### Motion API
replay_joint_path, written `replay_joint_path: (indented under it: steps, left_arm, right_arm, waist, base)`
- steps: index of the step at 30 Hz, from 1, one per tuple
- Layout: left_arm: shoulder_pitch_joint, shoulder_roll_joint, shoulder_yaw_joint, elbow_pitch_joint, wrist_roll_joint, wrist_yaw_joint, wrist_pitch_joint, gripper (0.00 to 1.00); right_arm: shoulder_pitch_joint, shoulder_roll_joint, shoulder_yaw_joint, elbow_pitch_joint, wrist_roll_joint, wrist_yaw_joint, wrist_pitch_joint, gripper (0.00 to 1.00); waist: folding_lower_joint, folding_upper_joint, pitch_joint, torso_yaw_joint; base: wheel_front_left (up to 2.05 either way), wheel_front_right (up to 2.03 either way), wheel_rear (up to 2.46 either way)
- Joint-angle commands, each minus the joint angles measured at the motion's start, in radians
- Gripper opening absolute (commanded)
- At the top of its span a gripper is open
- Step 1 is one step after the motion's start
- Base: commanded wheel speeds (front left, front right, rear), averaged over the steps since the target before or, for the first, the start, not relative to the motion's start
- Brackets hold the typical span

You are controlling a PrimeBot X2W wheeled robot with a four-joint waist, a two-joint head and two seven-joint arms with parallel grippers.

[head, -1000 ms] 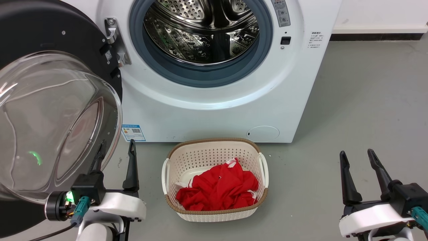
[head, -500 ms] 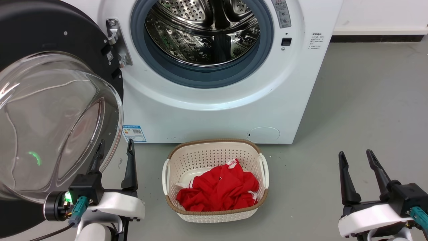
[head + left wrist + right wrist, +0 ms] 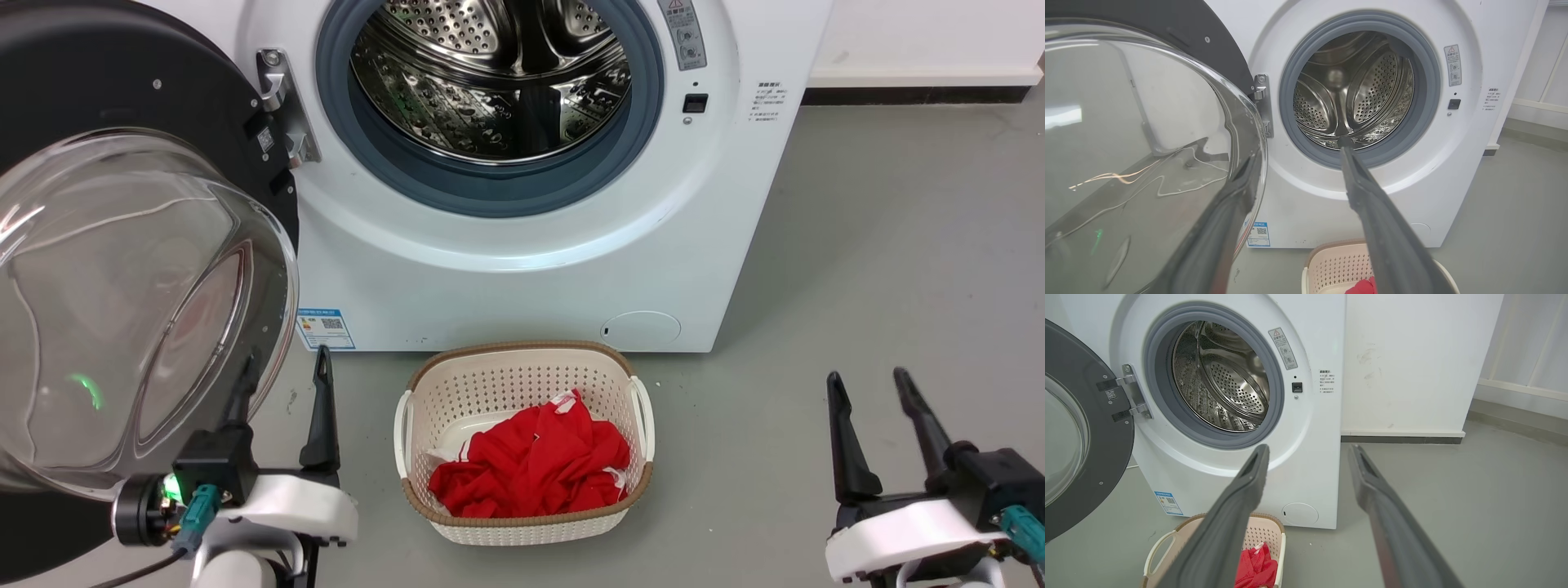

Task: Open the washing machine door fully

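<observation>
The washing machine door [image 3: 90,90] is swung out to the left on its hinge [image 3: 282,106], its black disc and clear glass bowl [image 3: 122,310] facing me. The steel drum [image 3: 498,73] stands uncovered. My left gripper [image 3: 286,371] is open at the bowl's lower right edge. One of its fingers [image 3: 243,392] shows through the glass and the other sits beside it. In the left wrist view the left gripper [image 3: 1298,153] spreads wide, with the bowl [image 3: 1126,122] over its left finger. My right gripper [image 3: 867,380] is open above the floor at the lower right, holding nothing, and also appears in the right wrist view [image 3: 1309,449].
A cream laundry basket [image 3: 522,353] holding red cloth [image 3: 531,465] stands on the grey floor just in front of the white machine [image 3: 531,278]. Open floor [image 3: 898,245] lies to the machine's right, up to the white wall [image 3: 1412,355].
The whole head picture has shifted slightly. The door and both grippers hold about the same places.
</observation>
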Motion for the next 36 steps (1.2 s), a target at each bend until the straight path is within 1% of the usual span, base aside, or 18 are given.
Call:
replay_joint_path:
  steps: [1, 3, 8, 20, 36]
  left_arm:
    - [0.002, -0.001, 0.000, 0.003, 0.000, 0.000, 0.000, 0.00]
    - [-0.003, -0.004, 0.010, 0.018, -0.019, -0.003, 0.011, 0.00]
    - [-0.011, -0.008, 0.029, 0.031, -0.126, -0.013, 0.048, 0.00]
    - [0.001, -0.018, 0.038, 0.027, -0.353, -0.035, 0.094, 0.00]
    - [0.002, -0.029, 0.060, 0.035, -0.606, -0.061, 0.155, 0.00]
  right_arm:
    - [0.001, 0.000, 0.000, 0.003, 0.000, 0.000, 0.000, 0.00]
    - [0.000, 0.000, 0.001, 0.012, 0.018, 0.000, 0.003, 0.00]
    - [-0.009, 0.000, -0.003, 0.024, 0.138, 0.000, 0.027, 0.00]
    - [-0.029, -0.003, -0.012, 0.051, 0.369, 0.000, 0.074, 0.00]
    - [-0.050, -0.004, -0.022, 0.081, 0.630, 0.000, 0.126, 0.00]
  waist:
    - [0.0001, 0.0000, 0.000, 0.000]
    - [0.0001, 0.0000, 0.000, 0.000]
    - [0.0001, 0.0000, -0.001, 0.000]
    - [0.0001, 0.0000, -0.004, 0.000]
    - [0.0001, 0.0000, -0.007, -0.001]
  base:
    - [0.00, 0.00, 0.00]
    - [0.00, 0.00, 0.00]
    - [0.00, 0.00, 0.00]
    - [0.00, 0.00, 0.00]
    - [0.00, 0.00, 0.00]
